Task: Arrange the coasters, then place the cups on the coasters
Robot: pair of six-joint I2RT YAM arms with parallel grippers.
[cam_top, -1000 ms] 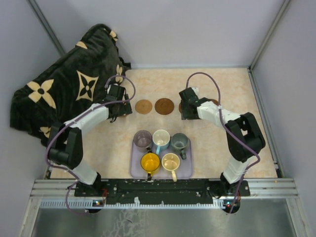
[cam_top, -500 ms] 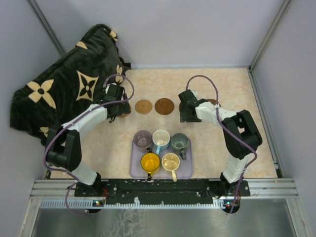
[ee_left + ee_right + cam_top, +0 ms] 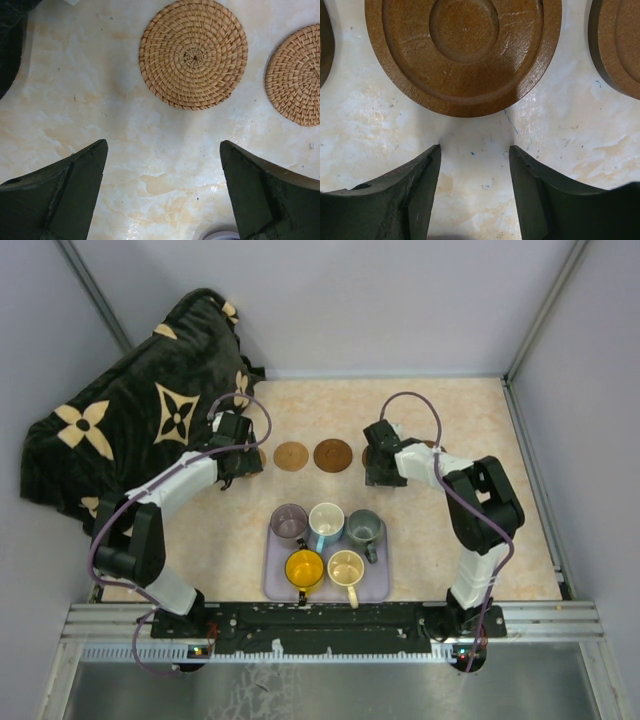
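Left gripper (image 3: 163,150) spread wide, nothing between fingers, over bare table. Woven tan coaster (image 3: 193,53) just ahead, second woven coaster (image 3: 295,75) beside it, not touching. Right gripper (image 3: 475,150) half spread, empty, tips just short of dark wooden coaster (image 3: 462,50); another dark coaster (image 3: 620,45) near on right. Cups crowded on lavender tray (image 3: 375,590) near arm bases, apart from coasters: purple cup (image 3: 289,522), white cup (image 3: 326,520), grey-green cup (image 3: 363,527), yellow cup (image 3: 304,567), cream cup (image 3: 346,567). Black floral blanket (image 3: 140,410) heaped far-left, beside left arm.
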